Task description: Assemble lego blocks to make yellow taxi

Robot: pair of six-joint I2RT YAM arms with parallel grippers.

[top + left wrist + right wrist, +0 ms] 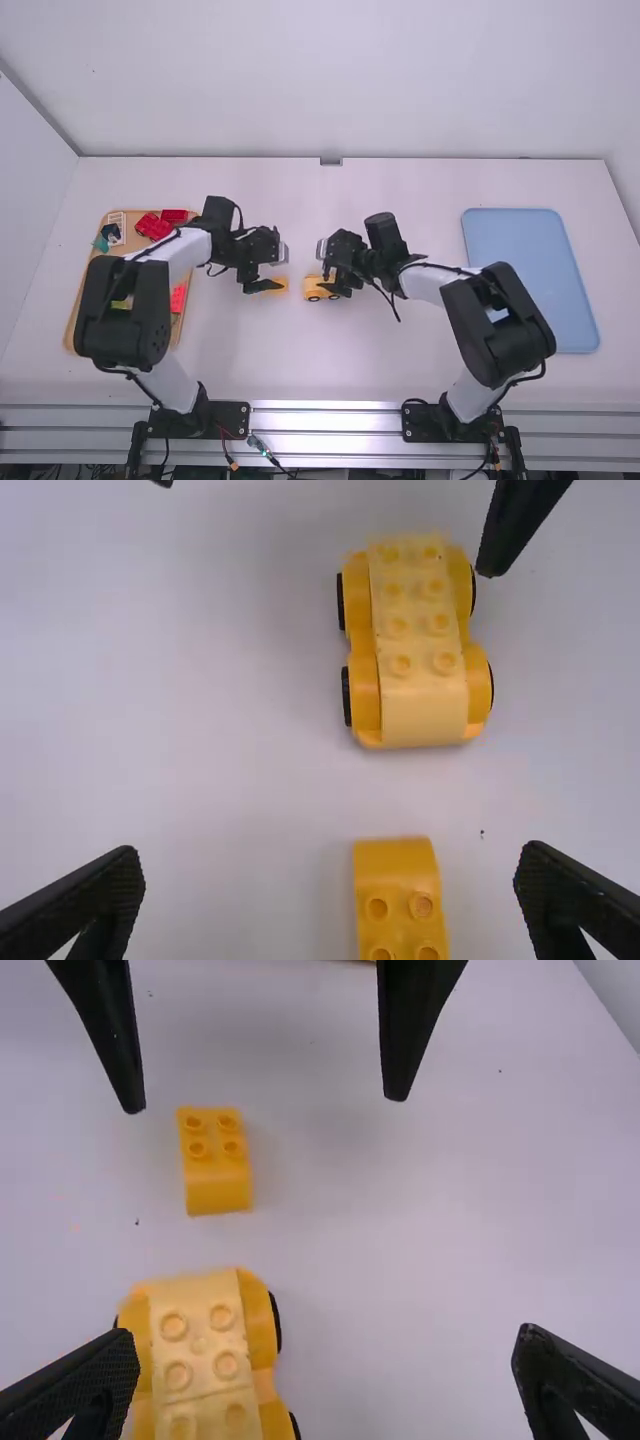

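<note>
The yellow taxi (418,640) stands part-built on its wheels (347,695) in the middle of the counter (330,370), near my right tool (327,1345), with a pale studded piece (202,1350) fitted along the top of its base. One small yellow block (398,880) lies apart from it, within the span of my left tool (330,863), and I hold both tools spread and empty. I judge the lower body done and most of the build behind me, with seating that block on the studs probably what is left.
</note>
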